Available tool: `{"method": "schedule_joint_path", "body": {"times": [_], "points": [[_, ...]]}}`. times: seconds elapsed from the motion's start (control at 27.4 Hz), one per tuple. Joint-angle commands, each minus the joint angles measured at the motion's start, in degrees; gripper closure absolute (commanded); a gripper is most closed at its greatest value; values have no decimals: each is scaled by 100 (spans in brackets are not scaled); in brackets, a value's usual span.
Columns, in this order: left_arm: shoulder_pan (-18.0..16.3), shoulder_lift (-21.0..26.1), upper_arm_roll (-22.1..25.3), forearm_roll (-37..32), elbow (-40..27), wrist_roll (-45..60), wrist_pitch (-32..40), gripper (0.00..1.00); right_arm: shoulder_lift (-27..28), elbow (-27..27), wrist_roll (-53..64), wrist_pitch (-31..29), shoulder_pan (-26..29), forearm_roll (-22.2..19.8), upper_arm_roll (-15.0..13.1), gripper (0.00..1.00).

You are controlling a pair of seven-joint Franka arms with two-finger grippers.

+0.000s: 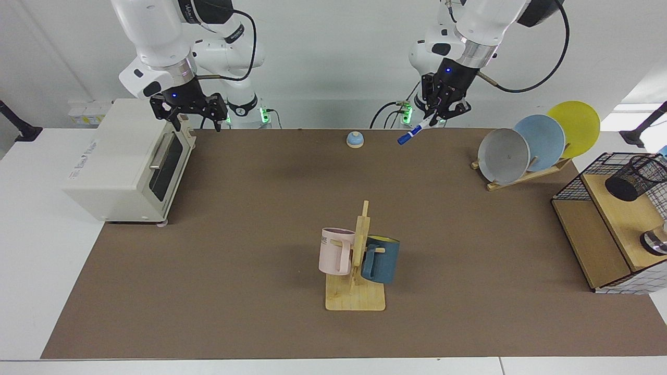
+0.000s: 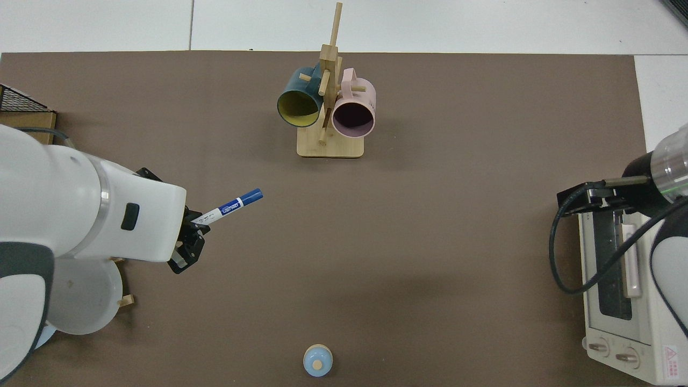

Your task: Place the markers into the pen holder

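Observation:
A slim marker (image 1: 414,133), white-barrelled with a blue cap, hangs tilted above the table's far edge with my left gripper (image 1: 434,117) shut on its white end. From above, the marker (image 2: 231,205) sticks out of that gripper (image 2: 195,221), cap pointing toward the table's middle. The pen holder (image 1: 635,178), a small black mesh cup, leans on a wooden shelf inside the wire basket, well off to the side of the marker. My right gripper (image 1: 190,115) hovers open with nothing in it, over the toaster oven's back corner.
A white toaster oven (image 1: 125,161) sits at one end. A wooden mug rack (image 1: 359,281) with a pink and a blue mug stands near the front. A small blue bell (image 1: 355,139), a plate rack (image 1: 536,143) and the wire basket (image 1: 578,185) are nearby.

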State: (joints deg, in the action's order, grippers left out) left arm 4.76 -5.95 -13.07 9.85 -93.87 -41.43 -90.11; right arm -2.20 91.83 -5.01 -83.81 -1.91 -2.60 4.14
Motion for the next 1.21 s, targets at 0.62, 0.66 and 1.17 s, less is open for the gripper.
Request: {"method": "schedule_joint_path", "body": {"times": [0.62,0.66,1.17], "points": [[-107,-38,-46,-89,71,56,134,100,-114,151,140,-171,42,49,16,0],[-115,-38,-46,-89,71,56,134,100,-114,151,140,-171,42,49,16,0],[-221,-38,-3,-282,71,21,143,100,-114,151,140,-171,50,49,16,0]]}}
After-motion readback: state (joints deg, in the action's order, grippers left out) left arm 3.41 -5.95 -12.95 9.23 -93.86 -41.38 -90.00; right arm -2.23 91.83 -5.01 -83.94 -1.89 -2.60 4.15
